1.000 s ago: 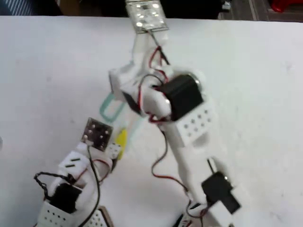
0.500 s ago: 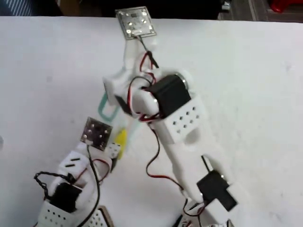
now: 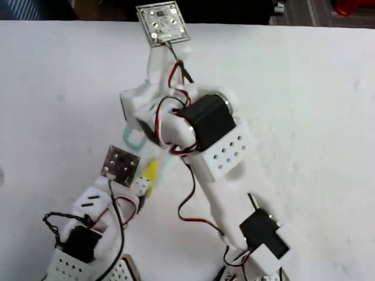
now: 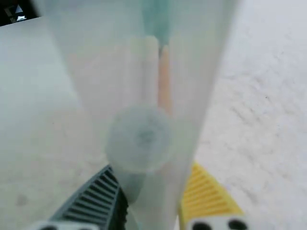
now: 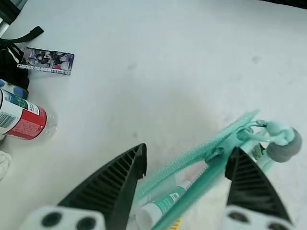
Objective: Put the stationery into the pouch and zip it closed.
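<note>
Left pincer (image 4: 151,184): you have it clamped on the translucent pouch (image 4: 139,72), a grey finger on one side and a yellow finger on the other.
Right pincer (image 5: 189,152): your black fingers stand wide apart with nothing held, straddling the pouch's teal zip (image 5: 172,166).
Zip pull (image 5: 283,146): a grey ball, just beside one black finger.
Pouch: over the white table (image 3: 304,88), between your two arms; a teal-labelled tube (image 5: 160,207) and an orange stick (image 4: 164,81) show inside.
Far side: a red-labelled bottle (image 5: 21,122) and a card (image 5: 45,61), well apart from the pouch.
</note>
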